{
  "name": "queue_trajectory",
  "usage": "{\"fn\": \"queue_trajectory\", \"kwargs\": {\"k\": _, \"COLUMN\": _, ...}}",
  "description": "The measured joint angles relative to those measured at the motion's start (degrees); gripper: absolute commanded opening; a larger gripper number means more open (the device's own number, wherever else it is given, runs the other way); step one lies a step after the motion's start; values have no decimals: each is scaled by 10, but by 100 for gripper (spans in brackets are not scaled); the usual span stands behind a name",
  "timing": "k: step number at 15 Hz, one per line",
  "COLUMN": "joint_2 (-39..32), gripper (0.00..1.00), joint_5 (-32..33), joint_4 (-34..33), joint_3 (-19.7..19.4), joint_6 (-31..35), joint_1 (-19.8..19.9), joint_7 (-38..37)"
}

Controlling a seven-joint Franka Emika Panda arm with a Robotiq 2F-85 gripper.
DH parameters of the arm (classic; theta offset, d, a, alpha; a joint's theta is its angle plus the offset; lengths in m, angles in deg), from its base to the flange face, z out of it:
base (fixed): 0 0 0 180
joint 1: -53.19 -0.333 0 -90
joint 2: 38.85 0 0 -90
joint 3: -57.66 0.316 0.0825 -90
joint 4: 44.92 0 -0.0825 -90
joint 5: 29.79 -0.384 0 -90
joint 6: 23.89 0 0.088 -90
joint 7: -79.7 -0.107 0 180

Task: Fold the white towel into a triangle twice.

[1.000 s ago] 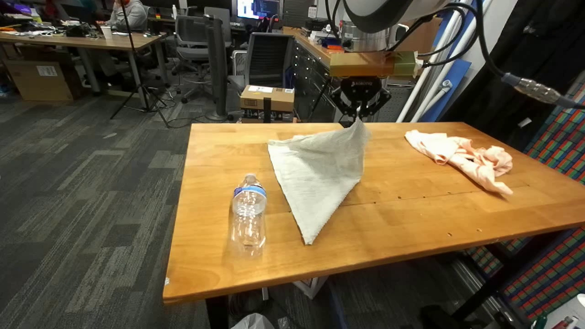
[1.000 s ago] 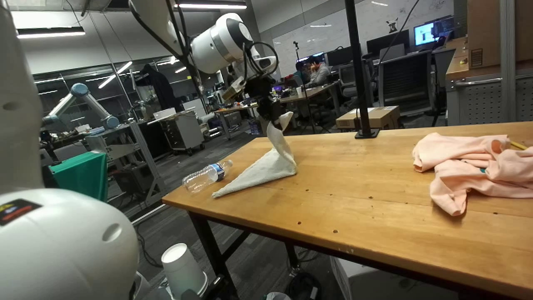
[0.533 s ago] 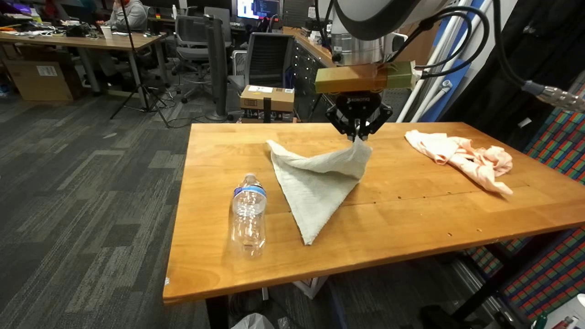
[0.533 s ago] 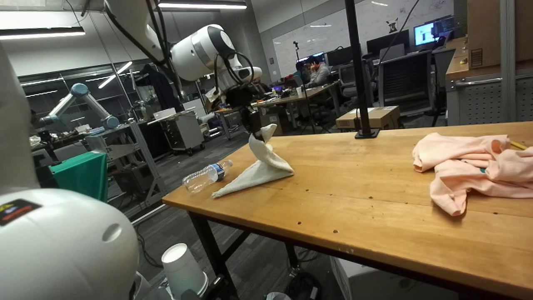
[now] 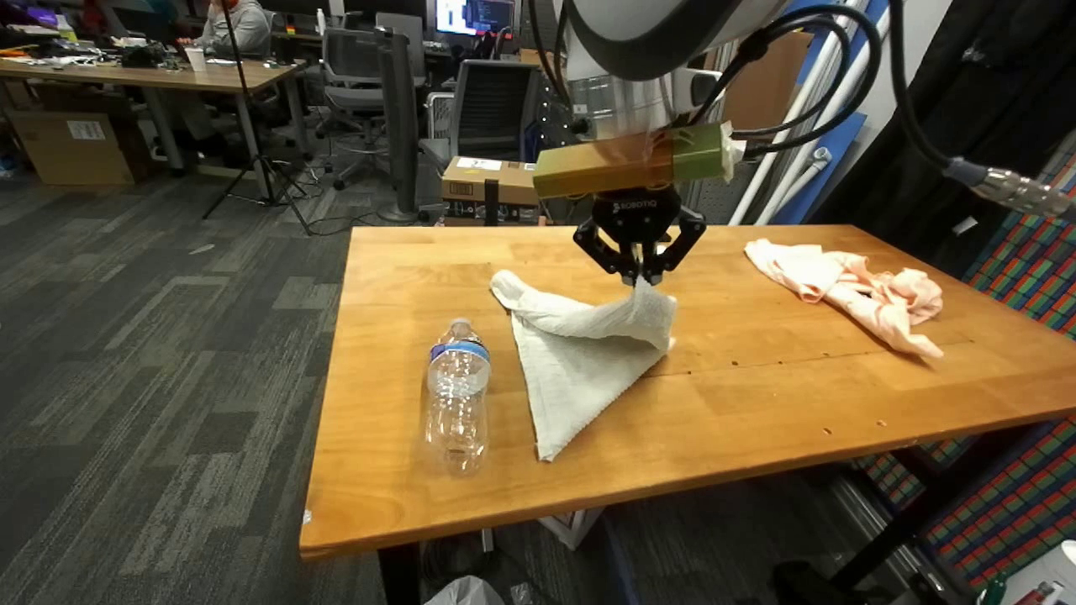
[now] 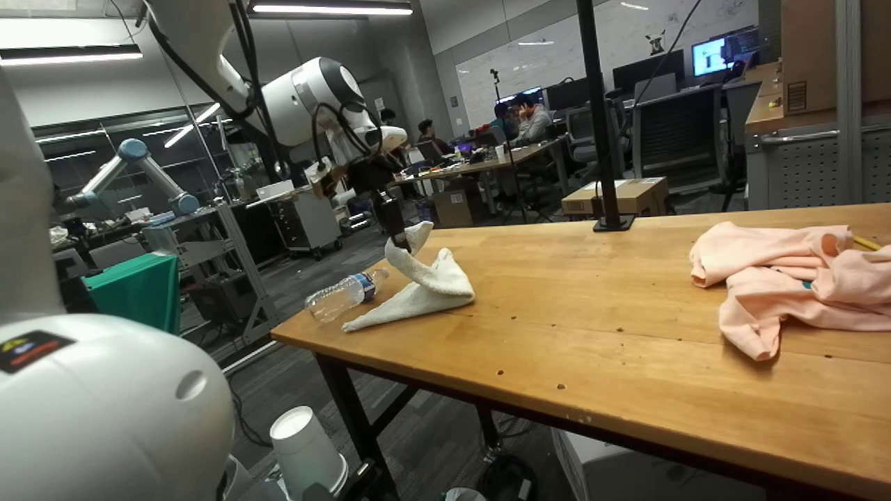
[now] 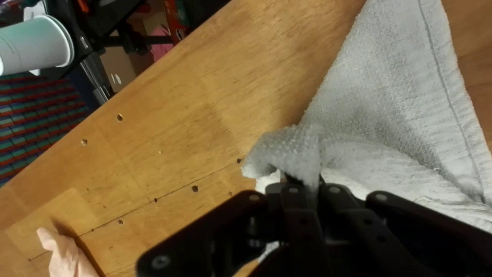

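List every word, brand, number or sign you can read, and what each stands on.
"ROBOTIQ": on the gripper, in an exterior view.
Too small or blurred to read:
bottle label
carton labels
monitor screen
sticker on the white robot housing
Nothing else is legible.

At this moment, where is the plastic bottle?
In both exterior views, the plastic bottle lies on its side on the table, left of the white towel.
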Motion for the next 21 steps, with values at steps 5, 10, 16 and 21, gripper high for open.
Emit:
{"fn": "queue_trajectory", "kwargs": {"k": 5, "joint_2": -46, "gripper": 1, "joint_5": 5, "joint_4": -22, "joint_3": 10, "joint_6": -13, "joint_1": -22, "joint_7": -41}}
{"fn": "queue_trajectory", "kwargs": {"k": 10, "joint_2": -116, "gripper": 1, "joint_5": 6, "joint_4": -70, "joint_3": 10, "joint_6": -27, "joint_1": -47, "joint_7": -67}}
{"fn": "queue_trajectory", "kwargs": {"k": 16, "joint_2": -147, "gripper": 1, "joint_5": -44, "joint_4": -92, "joint_3": 11, "joint_6": -50, "joint_1": -77, "joint_7": -127}}
{"fn": "queue_trajectory", "kwargs": {"k": 21, "joint_2": -146, "gripper": 30, "joint_5": -110, "joint_4": -90, "joint_3": 23, "joint_6": -57, "joint_1": -96, "joint_7": -188}}
